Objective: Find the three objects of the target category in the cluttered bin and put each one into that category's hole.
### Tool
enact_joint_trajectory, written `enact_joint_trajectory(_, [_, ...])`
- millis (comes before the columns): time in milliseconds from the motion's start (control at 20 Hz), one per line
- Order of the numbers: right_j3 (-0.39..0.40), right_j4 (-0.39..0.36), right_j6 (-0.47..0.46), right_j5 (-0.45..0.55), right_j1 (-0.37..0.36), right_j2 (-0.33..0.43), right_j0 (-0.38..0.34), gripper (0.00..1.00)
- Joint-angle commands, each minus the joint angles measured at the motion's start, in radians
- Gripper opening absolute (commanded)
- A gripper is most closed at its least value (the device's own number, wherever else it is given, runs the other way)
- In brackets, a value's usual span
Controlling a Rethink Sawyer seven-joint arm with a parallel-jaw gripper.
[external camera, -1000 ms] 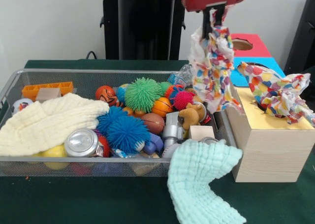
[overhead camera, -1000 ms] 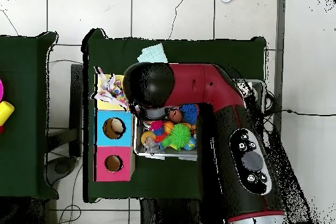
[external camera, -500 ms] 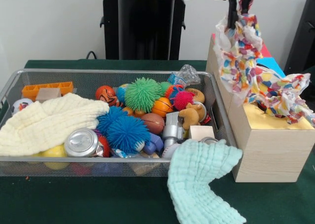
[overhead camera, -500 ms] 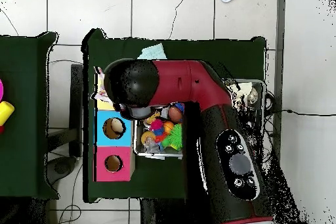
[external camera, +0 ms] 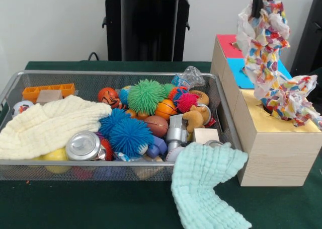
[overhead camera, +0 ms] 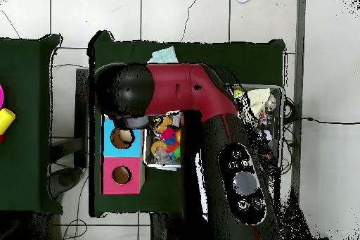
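In the front view my gripper (external camera: 264, 1) reaches down from the top edge, shut on a crumpled whitish wrapper (external camera: 263, 43) with multicoloured patches. The wrapper hangs over the wooden box row, above its blue top (external camera: 240, 73) and yellow top (external camera: 261, 119). A second wrapper (external camera: 288, 97) lies crumpled on the yellow top, over its hole. The wire mesh bin (external camera: 121, 74) stands left of the boxes, full of clutter. No third wrapper shows. In the overhead view the arm (overhead camera: 176, 89) covers the gripper and the yellow box.
In the bin lie a cream cloth (external camera: 50, 123), green (external camera: 146, 95) and blue (external camera: 126, 133) spiky balls, a tin can (external camera: 83, 145) and small balls. A mint cloth (external camera: 206, 188) hangs over its front edge. The overhead view shows the blue hole (overhead camera: 121, 137) and pink hole (overhead camera: 121, 174).
My gripper has carried the hanging wrapper up and to the right in the front view, from above the bin's right end to over the wooden boxes.
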Motion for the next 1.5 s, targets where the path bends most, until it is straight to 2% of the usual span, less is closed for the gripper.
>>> enact_joint_trajectory(50, [0.045,0.05,0.204,-0.024,-0.014,-0.029,0.023,0.0])
enact_joint_trajectory(250, [0.06,0.082,0.243,-0.047,-0.025,-0.043,0.051,0.0])
enact_joint_trajectory(350, [0.038,0.091,0.261,-0.048,-0.013,-0.051,0.066,0.0])
enact_joint_trajectory(500, [0.069,0.111,0.267,-0.063,-0.032,-0.066,0.077,0.0])
enact_joint_trajectory(700, [0.062,0.125,0.27,-0.073,-0.024,-0.083,0.093,0.0])
enact_joint_trajectory(950, [0.049,0.135,0.277,-0.091,-0.007,-0.1,0.111,0.0])
enact_joint_trajectory(1200, [0.084,0.136,0.28,-0.162,0.0,-0.122,0.13,0.0])
enact_joint_trajectory(1500, [0.071,0.133,0.261,-0.173,0.014,-0.146,0.145,0.0])
